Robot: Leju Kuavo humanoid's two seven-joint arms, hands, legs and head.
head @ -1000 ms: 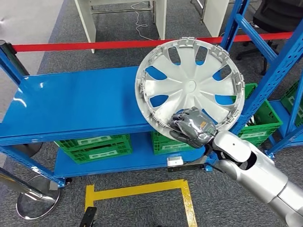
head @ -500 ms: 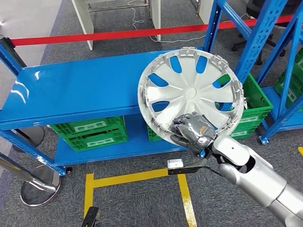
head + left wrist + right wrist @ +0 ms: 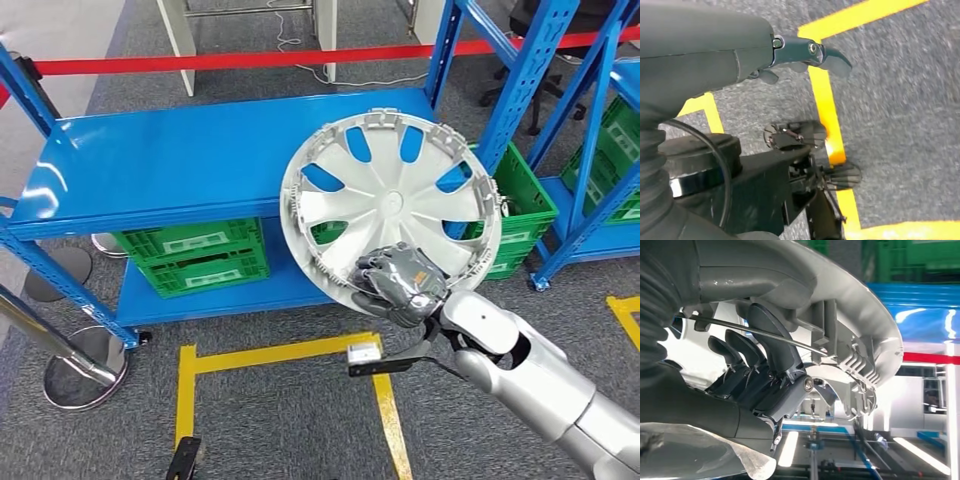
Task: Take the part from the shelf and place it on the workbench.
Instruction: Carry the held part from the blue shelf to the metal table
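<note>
Silver-grey plastic, the wheel cover [image 3: 390,203] is held by its near rim alone, the right hand [image 3: 398,283] clamped there with fingers [image 3: 739,352] hooked inside; nearly all of it spreads beyond them, over the blue shelf [image 3: 173,160]. It could pivot or slip, or clip a shelf post. The left hand [image 3: 798,52] hangs slack-fingered, holding nothing. No writing is legible.

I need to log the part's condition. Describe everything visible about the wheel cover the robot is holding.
The wheel cover is a round, silver-grey disc, plastic by its look, with broad spokes, wedge-shaped openings, a small hub circle and clips along its rim. It is tilted, its inner face toward the head camera, in front of the blue shelf. The right hand grips its lower rim; nothing else touches it.
</note>
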